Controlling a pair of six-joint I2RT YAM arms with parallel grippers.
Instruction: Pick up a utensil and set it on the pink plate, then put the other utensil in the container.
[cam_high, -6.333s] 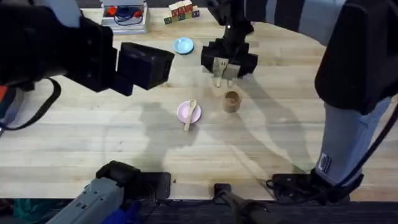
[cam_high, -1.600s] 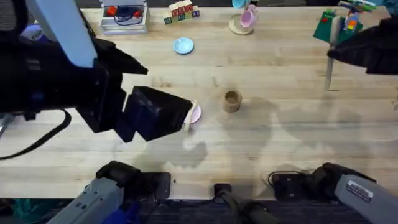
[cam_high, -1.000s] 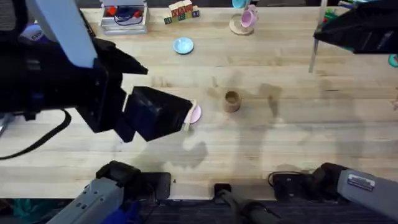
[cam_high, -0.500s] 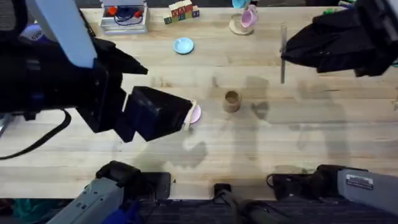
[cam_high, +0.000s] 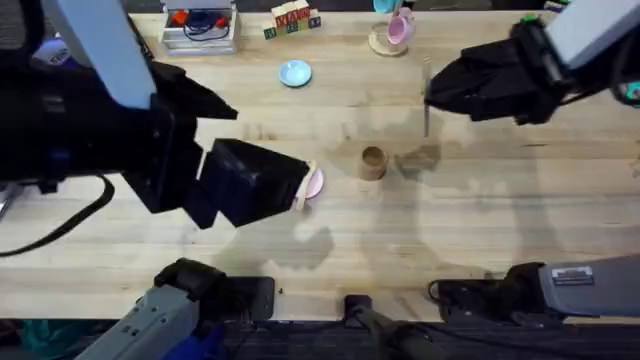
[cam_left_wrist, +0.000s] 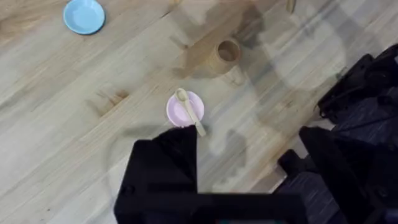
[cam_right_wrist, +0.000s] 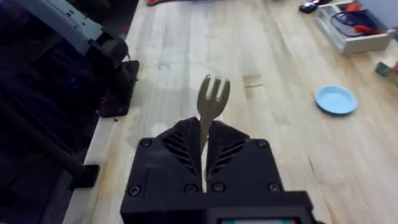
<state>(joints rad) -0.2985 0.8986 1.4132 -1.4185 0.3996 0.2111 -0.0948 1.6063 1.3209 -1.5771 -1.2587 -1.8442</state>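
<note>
Overhead: my left arm (cam_high: 150, 130) loomed large and dark, covering most of the pink plate (cam_high: 314, 183) — a sliver of rim was visible. My left gripper was open. Right wrist view: the fork (cam_right_wrist: 210, 102) was buried in my right gripper (cam_right_wrist: 205, 146) below the neck — handle hidden. Overhead, its tines were too small to make out.

Bare table (cam_high: 480, 220) rings the container (cam_high: 373, 161); the left arm (cam_high: 150, 140) is farther off on its nine o'clock side, covering the pink plate (cam_high: 314, 183).

Pale matt wooden fork (cam_right_wrist: 212, 99)
</note>
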